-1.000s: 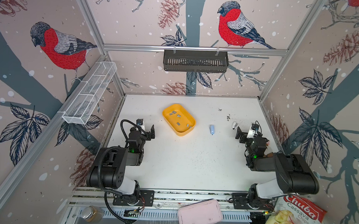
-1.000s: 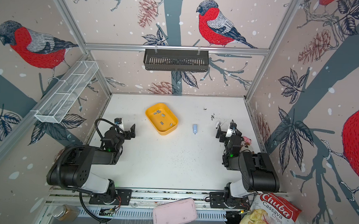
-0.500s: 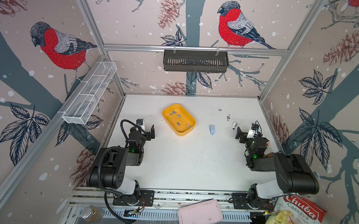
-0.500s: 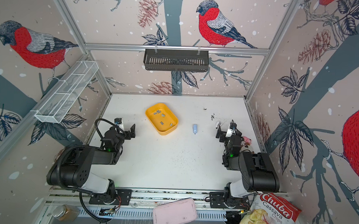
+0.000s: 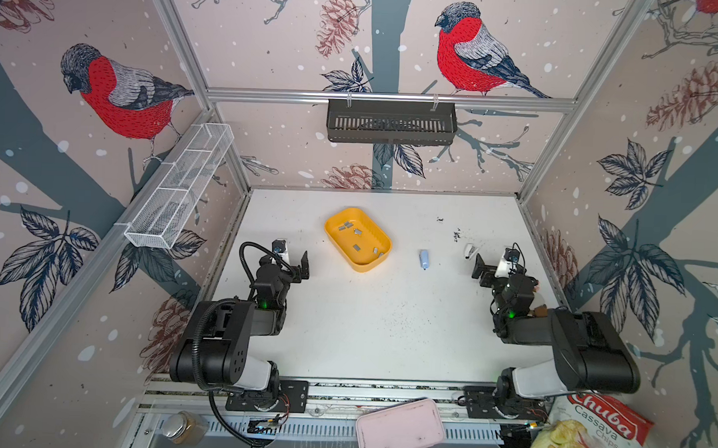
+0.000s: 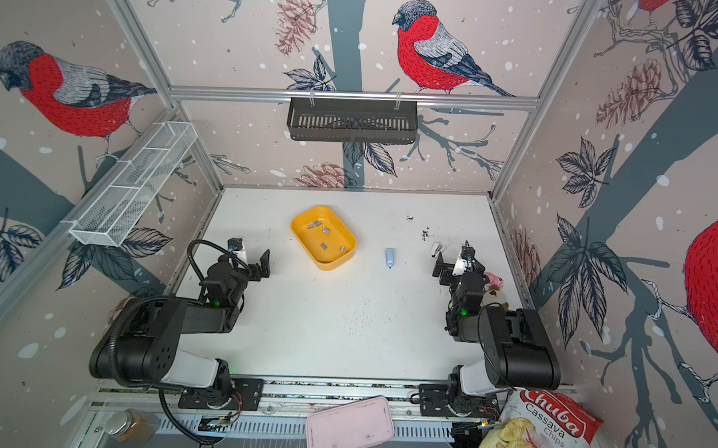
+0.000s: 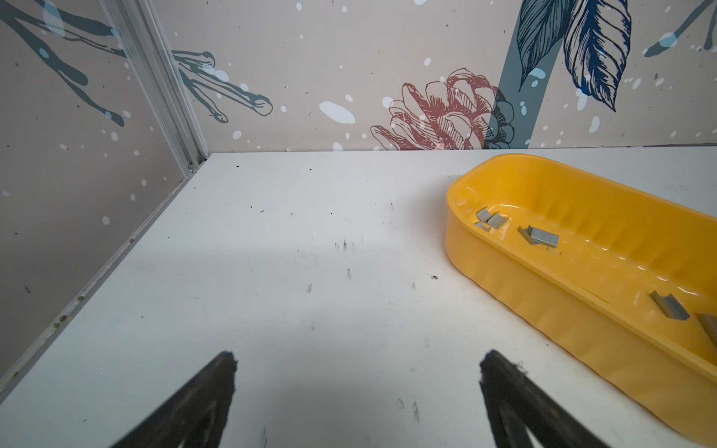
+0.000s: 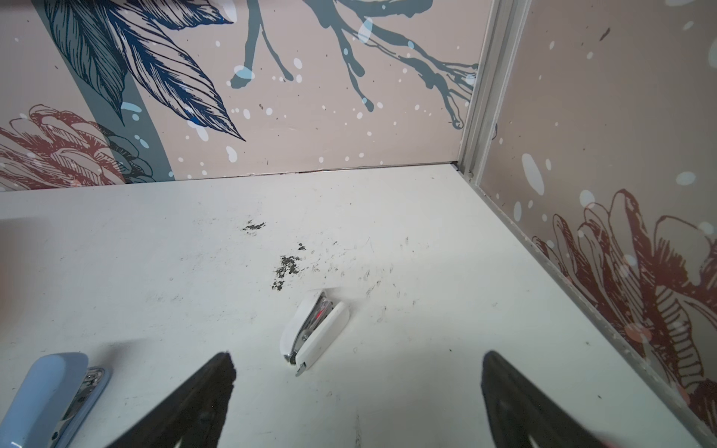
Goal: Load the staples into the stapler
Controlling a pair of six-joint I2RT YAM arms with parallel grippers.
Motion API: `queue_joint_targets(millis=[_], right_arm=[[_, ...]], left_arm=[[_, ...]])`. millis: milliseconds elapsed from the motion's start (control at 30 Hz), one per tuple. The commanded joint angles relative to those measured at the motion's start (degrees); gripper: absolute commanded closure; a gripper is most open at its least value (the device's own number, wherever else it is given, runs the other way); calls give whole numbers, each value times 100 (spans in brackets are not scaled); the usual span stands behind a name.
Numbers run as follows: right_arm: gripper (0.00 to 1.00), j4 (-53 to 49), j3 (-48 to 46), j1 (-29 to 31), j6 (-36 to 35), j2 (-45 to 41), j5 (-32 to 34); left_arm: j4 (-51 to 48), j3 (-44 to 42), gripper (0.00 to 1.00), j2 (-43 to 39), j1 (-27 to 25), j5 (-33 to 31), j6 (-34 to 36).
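Bird-and-pinecone wallpaper boxes in a white counter (image 5: 365,325), scuffed w/ dark specks. In both top views a yellow tray (image 5: 363,267) sits at approx. 11 o'clock from the counter's centre. The staples (image 5: 358,232), some six small grey strips, all lie loose on the tray floor. Three are bunched toward its 11 o'clock end, one is mid-floor and two are toward its 4 o'clock end. A blue stapler (image 5: 424,259) lies on the bare counter at 3 o'clock of the tray, well apart from it. A white stapler (image 5: 470,250) lies further along, at 3 o'clock of the blue one. The right wrist view shows it on its side, its two halves hinged apart w/ metal and a bit of red btwn them.

The left pincer (image 7: 359,364) sits at approx. 8 o'clock of the tray, near it but not touching. It is spread wide apart w/ nothing held. The right pincer (image 8: 359,360) sits at approx. 4 o'clock of the white stapler, just beside it, likewise spread wide and holding nothing.

A black basket (image 5: 391,122) hangs on the back wall at 12 o'clock, and a wire basket (image 5: 180,184) on the side wall at 10. Off the counter's 6 o'clock edge lies a pink box (image 5: 400,428), w/ a chips bag (image 5: 589,430) at 5 and a small jar (image 5: 184,427) at 7.
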Motion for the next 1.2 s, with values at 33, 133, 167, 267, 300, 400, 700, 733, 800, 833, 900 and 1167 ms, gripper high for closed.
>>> queue_joint_targets(millis=[33, 133, 167, 267, 300, 400, 700, 733, 800, 833, 900, 1167], right_arm=[[1, 147, -65, -10, 138, -162, 81], [1, -221, 34, 3, 121, -380, 89], [1, -410, 87, 7, 125, -520, 113], [1, -1041, 182, 69, 172, -1039, 213], [1, -1274, 198, 125, 204, -1283, 292], [1, -2067, 277, 312, 346, -2062, 432], [1, -4729, 798, 1198, 1288, -4366, -4], [1, -5021, 889, 1243, 1423, -4575, -195], [1, -5520, 1059, 1351, 1717, -4849, -153], [1, -5778, 1131, 1458, 1900, -4993, -29], [1, -6384, 1335, 1611, 2448, -5230, 493], [1, -8434, 2143, 1677, 2781, -5637, 615]], left_arm=[[226, -32, 2, -162, -54, 45, 129], [-78, 74, 2, -322, -71, -29, 97], [-232, 117, 2, -406, -84, -92, 74], [-712, 247, 2, -771, -194, -372, 65], [-935, 299, 2, -946, -283, -537, 88], [-1599, 500, 2, -1491, -552, -840, -97], [-4103, 1395, 2, -2627, -1736, -817, -1249], [-4344, 1476, 2, -2712, -1957, -915, -1344], [-4657, 1585, 2, -2844, -2313, -863, -1507], [-4779, 1624, 2, -2904, -2501, -895, -1625], [-4996, 1709, 2, -2925, -2886, -1002, -1860], [-5769, 2324, 2, -2468, -4182, -1483, -2743]])
